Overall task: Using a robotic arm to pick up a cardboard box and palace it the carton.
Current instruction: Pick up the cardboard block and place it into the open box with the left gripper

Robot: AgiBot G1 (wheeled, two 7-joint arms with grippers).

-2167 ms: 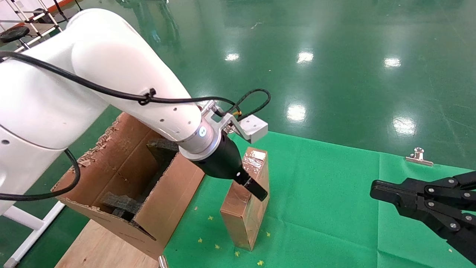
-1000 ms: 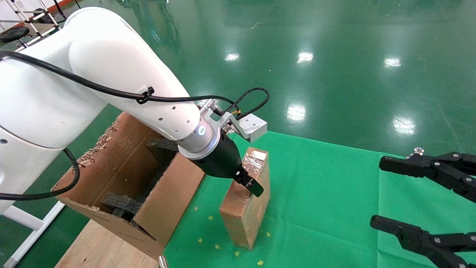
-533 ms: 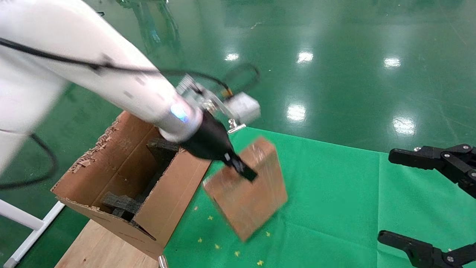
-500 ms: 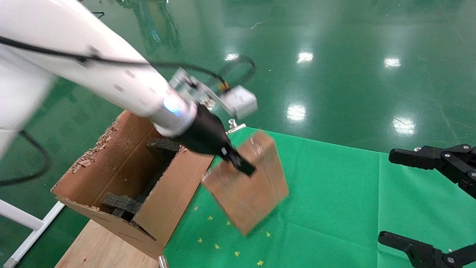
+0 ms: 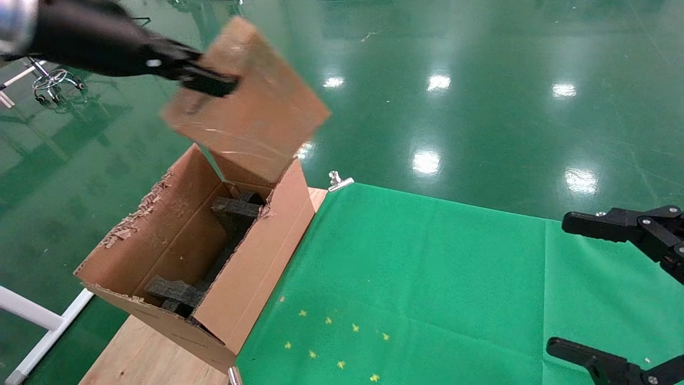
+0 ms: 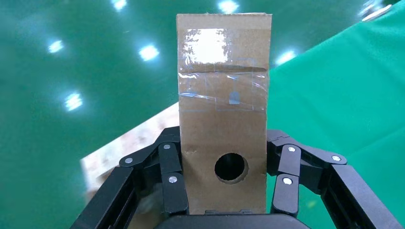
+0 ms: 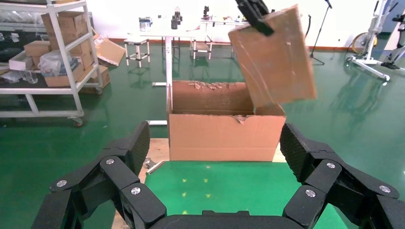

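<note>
My left gripper [image 6: 224, 210] has its fingers clenched on the one cardboard box [image 5: 251, 101], raised above the far end of the single carton [image 5: 243, 283]. It seems light and stiff, though the tape probably makes it slippery. My right gripper [image 7: 210, 191] is spread, empty.

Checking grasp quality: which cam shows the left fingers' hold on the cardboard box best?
Left wrist view: the left gripper fingers clamp both sides of the cardboard box by its round hole. Head view shows one finger across the tilted box above the carton. Right wrist view shows only one finger on the box's far side.
</note>
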